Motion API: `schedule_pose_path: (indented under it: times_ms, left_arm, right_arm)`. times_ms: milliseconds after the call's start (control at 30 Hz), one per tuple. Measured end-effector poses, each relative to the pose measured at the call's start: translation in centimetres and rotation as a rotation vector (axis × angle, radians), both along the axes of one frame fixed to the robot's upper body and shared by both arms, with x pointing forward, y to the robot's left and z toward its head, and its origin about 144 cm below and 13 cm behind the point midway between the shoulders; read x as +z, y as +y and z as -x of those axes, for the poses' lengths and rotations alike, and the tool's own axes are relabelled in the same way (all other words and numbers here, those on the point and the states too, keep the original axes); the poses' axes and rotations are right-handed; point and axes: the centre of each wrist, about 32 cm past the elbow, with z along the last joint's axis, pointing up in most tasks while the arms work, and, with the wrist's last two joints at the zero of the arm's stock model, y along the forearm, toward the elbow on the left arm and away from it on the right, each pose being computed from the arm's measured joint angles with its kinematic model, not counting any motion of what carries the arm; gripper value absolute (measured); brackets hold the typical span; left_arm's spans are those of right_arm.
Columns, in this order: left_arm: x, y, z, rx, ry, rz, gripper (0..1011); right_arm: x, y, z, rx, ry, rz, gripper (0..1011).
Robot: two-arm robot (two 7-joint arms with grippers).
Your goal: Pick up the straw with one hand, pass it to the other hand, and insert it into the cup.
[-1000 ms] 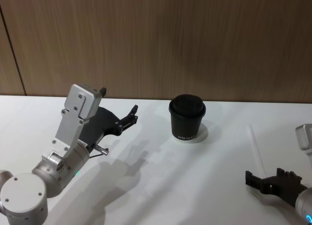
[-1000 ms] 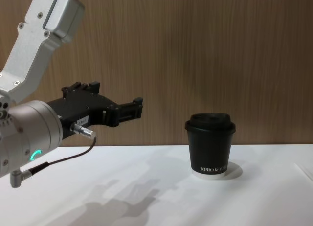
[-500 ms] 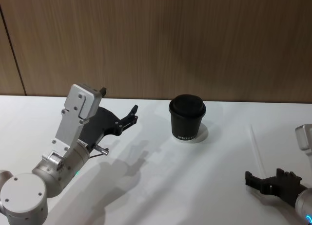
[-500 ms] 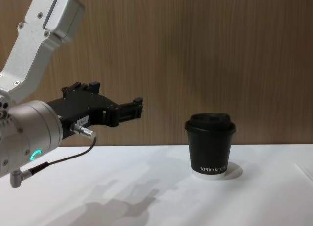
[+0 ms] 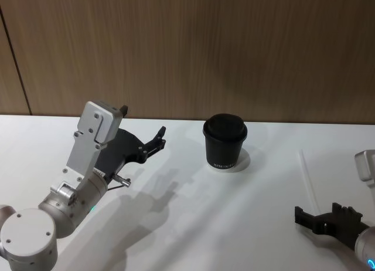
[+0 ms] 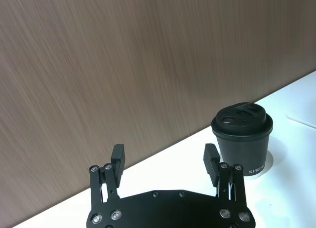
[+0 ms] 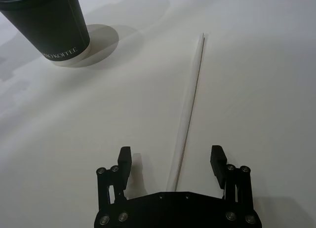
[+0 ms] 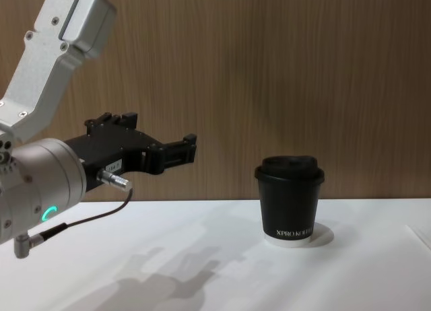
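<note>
Straw: the thin, straight white straw (image 7: 190,104) lies flat on the white table (image 5: 193,224), on the right side, running from near to far; its far end is right of the cup and well apart from it.
Cup: the small black paper cup (image 5: 225,143), with a black domed lid and white lettering, stands upright at the far middle of the table, near the brown wood-grain wall (image 5: 234,48).
Right gripper: the black two-finger right gripper (image 7: 170,156) sits at the near right, fingers spread wide and holding nothing. The straw's near end lies in the gap between them, touching neither finger.
Left gripper: the black two-finger left gripper (image 6: 164,158), on a silver cylindrical wrist, hangs above the left of the table with fingers parted and empty, aimed at the far wall, with the cup off to its right, well apart.
Cable: a thin dark cable (image 8: 87,220) loops under the left wrist.
</note>
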Motion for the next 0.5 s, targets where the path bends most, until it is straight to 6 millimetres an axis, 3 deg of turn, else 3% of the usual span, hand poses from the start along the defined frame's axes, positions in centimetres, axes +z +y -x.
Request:
schedule_pose_path:
  times_ms: [167,500]
  left_arm:
    - [0.0,0.0,0.0,0.0,0.0,0.0,1000]
    - [0.0,0.0,0.0,0.0,0.0,0.0,1001]
  right_arm:
    - [0.0,0.0,0.0,0.0,0.0,0.0,1001]
    - [0.0,0.0,0.0,0.0,0.0,0.0,791]
